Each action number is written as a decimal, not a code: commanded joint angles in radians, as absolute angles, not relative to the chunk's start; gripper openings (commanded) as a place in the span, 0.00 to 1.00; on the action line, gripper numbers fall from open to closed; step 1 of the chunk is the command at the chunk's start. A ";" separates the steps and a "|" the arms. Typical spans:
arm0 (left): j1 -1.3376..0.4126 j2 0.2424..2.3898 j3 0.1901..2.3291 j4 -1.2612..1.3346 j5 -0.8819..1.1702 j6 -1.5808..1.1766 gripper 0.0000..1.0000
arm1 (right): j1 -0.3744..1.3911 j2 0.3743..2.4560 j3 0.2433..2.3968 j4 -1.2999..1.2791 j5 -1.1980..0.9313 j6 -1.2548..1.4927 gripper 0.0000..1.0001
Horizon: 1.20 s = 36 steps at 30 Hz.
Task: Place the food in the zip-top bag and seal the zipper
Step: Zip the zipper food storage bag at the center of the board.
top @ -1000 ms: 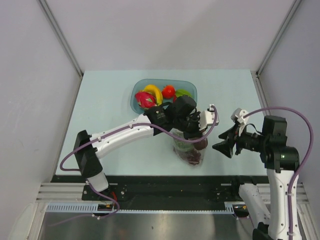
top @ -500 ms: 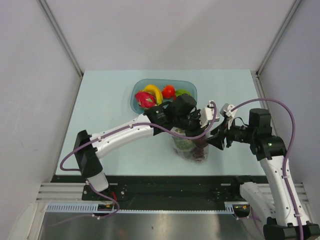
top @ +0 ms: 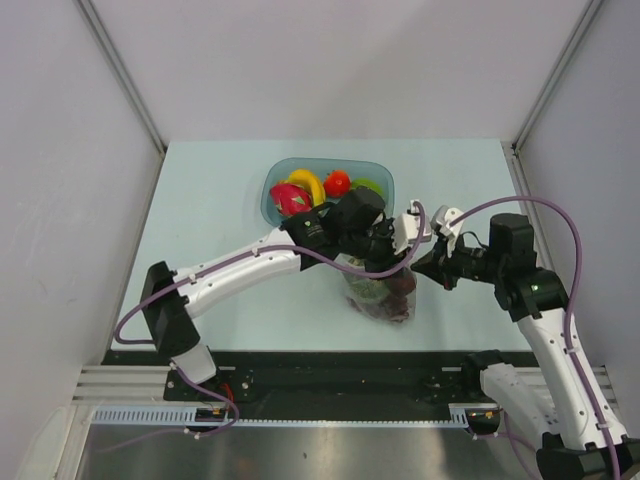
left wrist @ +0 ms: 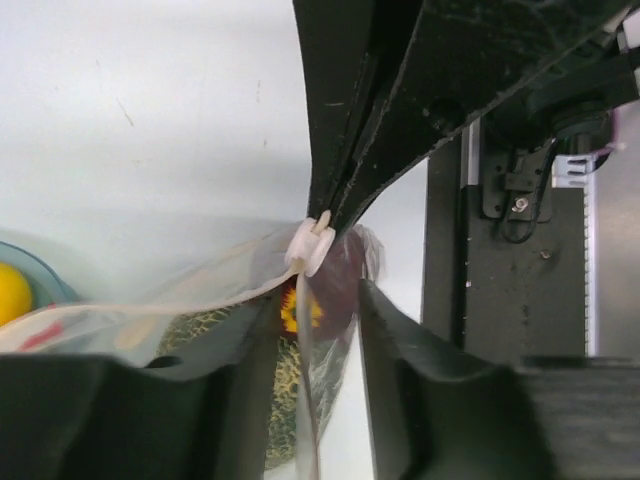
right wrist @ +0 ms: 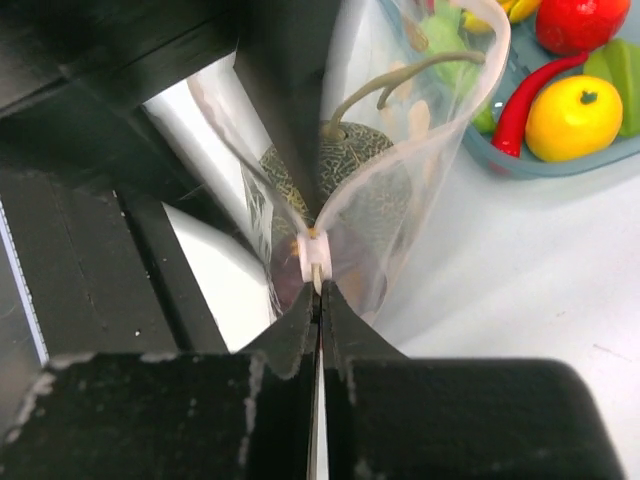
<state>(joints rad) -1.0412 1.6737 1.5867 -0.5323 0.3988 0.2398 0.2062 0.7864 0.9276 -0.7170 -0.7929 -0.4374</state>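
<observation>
The zip-top bag (top: 381,291) stands at mid-table, holding the food: a netted grey-green ball (right wrist: 340,165) and dark red grapes (top: 392,306). My right gripper (right wrist: 320,290) is shut on the zipper strip (right wrist: 317,275) at the bag's mouth edge, just behind a white slider (right wrist: 313,255). My left gripper (left wrist: 315,320) is open and straddles the same edge from the other side. The strip runs between its fingers (left wrist: 400,350), and the slider (left wrist: 312,245) sits just beyond their tips. In the top view the two grippers, left (top: 398,243) and right (top: 426,268), meet over the bag's right end.
A blue bowl (top: 273,190) stands just behind the bag with a pink dragon fruit (top: 290,200), a banana (top: 307,183) and a tomato (top: 337,183). In the right wrist view its rim (right wrist: 560,165) is close, holding a yellow fruit (right wrist: 573,115) and a red chilli (right wrist: 530,90).
My right gripper has moved left to the bag and shut on its mouth edge. My left gripper, shut on the bag before, has opened.
</observation>
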 commanded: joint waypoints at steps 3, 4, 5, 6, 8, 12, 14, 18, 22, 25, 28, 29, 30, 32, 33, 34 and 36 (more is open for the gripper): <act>-1.006 1.539 1.491 -0.373 0.460 0.218 0.59 | 0.229 0.732 0.917 -0.710 -0.815 -0.515 0.00; -0.980 1.498 1.445 -0.347 0.481 0.213 0.60 | 0.229 0.723 0.916 -0.706 -0.815 -0.514 0.00; -0.968 1.471 1.421 -0.286 0.501 0.212 0.63 | 0.229 0.716 0.913 -0.706 -0.819 -0.514 0.00; -0.959 1.451 1.395 -0.252 0.527 0.221 0.64 | 0.227 0.712 0.913 -0.706 -0.819 -0.514 0.00; -0.948 1.393 1.329 -0.159 0.554 0.297 0.64 | 0.227 0.701 0.911 -0.709 -0.821 -0.515 0.00; -0.948 1.399 1.324 -0.149 0.630 0.432 0.63 | 0.229 0.700 0.910 -0.716 -0.819 -0.505 0.00; -0.954 1.457 1.405 -0.249 0.683 0.506 0.61 | 0.229 0.687 0.907 -0.707 -0.818 -0.497 0.00; -0.989 1.506 1.454 -0.287 0.669 0.546 0.63 | 0.227 0.666 0.900 -0.698 -0.802 -0.500 0.00; -1.019 1.539 1.470 -0.314 0.672 0.594 0.61 | 0.229 0.661 0.902 -0.703 -0.810 -0.508 0.00; -1.034 1.577 1.506 -0.339 0.661 0.598 0.54 | 0.229 0.676 0.905 -0.709 -0.827 -0.502 0.00; -1.038 1.598 1.531 -0.333 0.657 0.583 0.49 | 0.229 0.684 0.908 -0.706 -0.838 -0.499 0.00; -1.040 1.598 1.531 -0.328 0.658 0.583 0.48 | 0.229 0.684 0.910 -0.704 -0.838 -0.497 0.00; -1.040 1.598 1.529 -0.325 0.666 0.581 0.47 | 0.229 0.684 0.911 -0.703 -0.839 -0.497 0.00; -1.042 1.601 1.531 -0.322 0.666 0.581 0.38 | 0.229 0.684 0.913 -0.703 -0.841 -0.494 0.00; -1.042 1.603 1.534 -0.324 0.666 0.581 0.33 | 0.227 0.683 0.913 -0.703 -0.841 -0.494 0.00; -1.040 1.606 1.534 -0.330 0.664 0.578 0.23 | 0.229 0.684 0.914 -0.704 -0.839 -0.492 0.00; -1.035 1.609 1.529 -0.334 0.646 0.572 0.12 | 0.229 0.680 0.914 -0.706 -0.827 -0.488 0.00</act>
